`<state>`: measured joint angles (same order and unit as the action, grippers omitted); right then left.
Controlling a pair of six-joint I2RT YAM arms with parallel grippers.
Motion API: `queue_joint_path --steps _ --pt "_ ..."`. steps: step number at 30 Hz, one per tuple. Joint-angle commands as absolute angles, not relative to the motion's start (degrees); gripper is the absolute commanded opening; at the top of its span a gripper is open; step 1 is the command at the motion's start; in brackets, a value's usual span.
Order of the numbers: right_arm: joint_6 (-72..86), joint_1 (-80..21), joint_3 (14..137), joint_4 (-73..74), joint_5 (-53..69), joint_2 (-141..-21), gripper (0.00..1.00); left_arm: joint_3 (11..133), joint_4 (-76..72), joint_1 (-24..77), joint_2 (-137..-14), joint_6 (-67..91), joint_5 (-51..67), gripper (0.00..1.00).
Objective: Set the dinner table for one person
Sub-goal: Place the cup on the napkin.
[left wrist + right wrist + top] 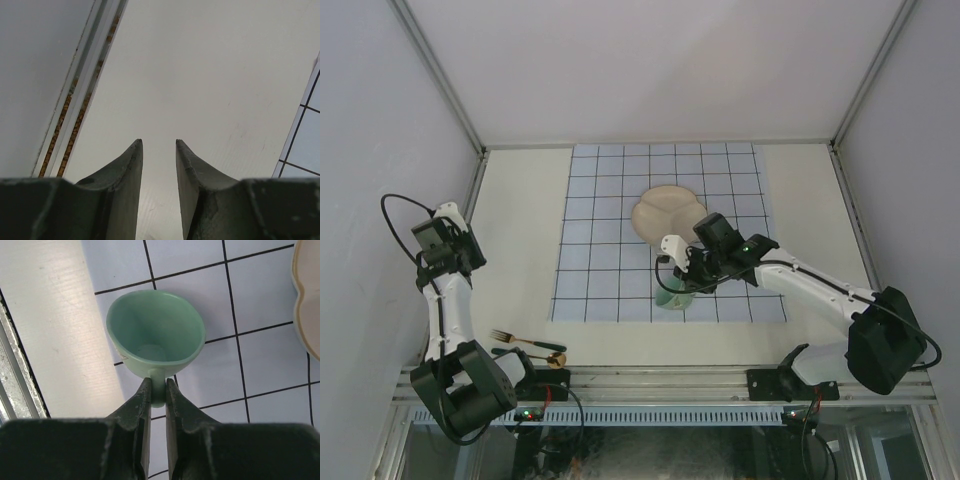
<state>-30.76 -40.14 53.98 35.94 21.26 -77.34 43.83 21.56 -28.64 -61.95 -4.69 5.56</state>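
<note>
The bench [520, 250] is the cream surface under the cloth [620, 200], showing bare to the cloth's left, right and near sides. The blue gridded cloth is spread flat, so I count the mat as laid.

The plate [665, 212] sits on the cloth, a little beyond its middle; that part looks done too.

The cup [155, 335] is over the cloth's near edge, about midway along it. My right pincer [158, 390] is closed narrow on its handle, and the cup's mouth is tipped toward the wrist camera. I can't tell whether its base touches the cloth. I judge this to be the step in hand: the cup is not yet let go.

The fork [515, 340] and what looks like a spoon [552, 358] lie on bare bench off the cloth's near-left corner, not yet placed beside the plate.

My left pincer [159, 150] hangs over bare bench just left of the cloth, part-way apart and holding nothing.

So I reckon roughly half is done: cup release and cutlery remain.
</note>
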Motion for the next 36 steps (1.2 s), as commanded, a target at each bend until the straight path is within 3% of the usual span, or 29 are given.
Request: queue_joint_path --steps 1,26,36 --pt "-32.4 -38.6 51.8 34.9 21.1 -76.3 0.00 45.1 20.9 -29.0 -60.5 -5.2 6.9 0.37" --pt "-33.3 -39.7 49.8 35.1 18.9 -78.1 0.00 45.1 20.3 -29.0 -61.6 -5.8 6.5 0.37" --pt "-31.6 -33.2 60.4 36.1 18.7 -76.1 0.00 44.9 20.2 -29.0 -61.9 -5.5 6.7 0.37"
